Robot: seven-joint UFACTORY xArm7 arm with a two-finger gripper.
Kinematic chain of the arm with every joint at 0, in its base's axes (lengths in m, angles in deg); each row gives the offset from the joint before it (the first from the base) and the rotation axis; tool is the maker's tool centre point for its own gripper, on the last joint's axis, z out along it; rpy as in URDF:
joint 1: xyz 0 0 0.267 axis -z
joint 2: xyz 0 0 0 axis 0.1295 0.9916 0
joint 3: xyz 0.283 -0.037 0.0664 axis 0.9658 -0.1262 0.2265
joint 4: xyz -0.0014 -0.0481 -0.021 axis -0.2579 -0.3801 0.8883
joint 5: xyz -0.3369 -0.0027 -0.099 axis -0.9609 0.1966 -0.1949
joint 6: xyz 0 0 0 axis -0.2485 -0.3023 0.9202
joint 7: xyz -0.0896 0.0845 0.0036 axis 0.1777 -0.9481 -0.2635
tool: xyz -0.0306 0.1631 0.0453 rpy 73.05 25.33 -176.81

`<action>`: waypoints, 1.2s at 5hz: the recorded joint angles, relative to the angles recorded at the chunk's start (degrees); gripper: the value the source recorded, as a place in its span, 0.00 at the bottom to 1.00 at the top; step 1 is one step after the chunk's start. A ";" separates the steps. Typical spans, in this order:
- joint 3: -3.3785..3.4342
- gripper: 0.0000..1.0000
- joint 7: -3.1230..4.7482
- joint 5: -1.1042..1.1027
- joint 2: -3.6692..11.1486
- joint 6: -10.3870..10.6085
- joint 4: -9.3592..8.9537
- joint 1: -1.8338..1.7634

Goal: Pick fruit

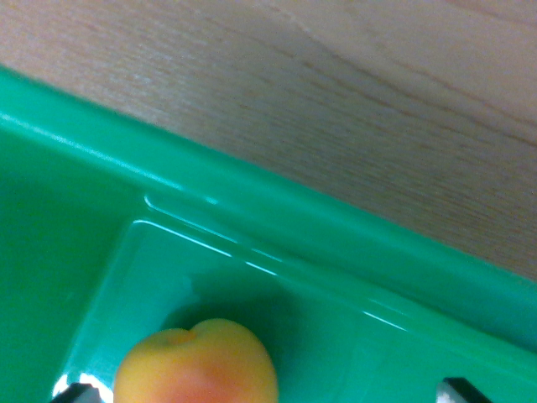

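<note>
Fingertips sit closest to the lens: one dark/silvery tip at approx 7 o'clock [75, 391] and one at approx 5 o'clock [460, 390], both cut off by the bottom edge. Gripper [268, 393] thus reads as spread wide, w/ a big gap between tips. Nothing clamped. The 7 o'clock tip is just beside the fruit's skin; can't tell if it touches. The 5 o'clock tip is well apart from it.

Fruit [196, 365] is at approx 6–7 o'clock, off-centre toward the wrist view's left, between the tips but nearer the left one. Yellow-orange w/ a pink blush, a shallow dimple on top, looks like a peach or apricot; real or plastic, can't tell. Lower half out of frame.

Handling, my guess: light, round, smooth skin so it may roll or squirt out if pinched off-centre. If real, soft and bruisable, so gentle squeeze. Best hold: across the widest part, tips on opposite sides, below the dimple. Gripper prob. needs shifting toward the wrist view's left to centre first.

Outward: fruit rests on the floor of a green tray [277, 214], glossy, w/ a stepped rim running 9 to 4 o'clock. Beyond, at 12–2 o'clock, a wood-grain table [336, 92].
</note>
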 joint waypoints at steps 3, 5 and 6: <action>0.72 0.00 1.81 0.69 1.50 4.36 -2.76 -0.59; 1.04 0.00 2.61 1.00 2.17 6.31 -4.00 -0.86; 1.04 0.00 2.61 1.00 2.17 6.31 -4.00 -0.86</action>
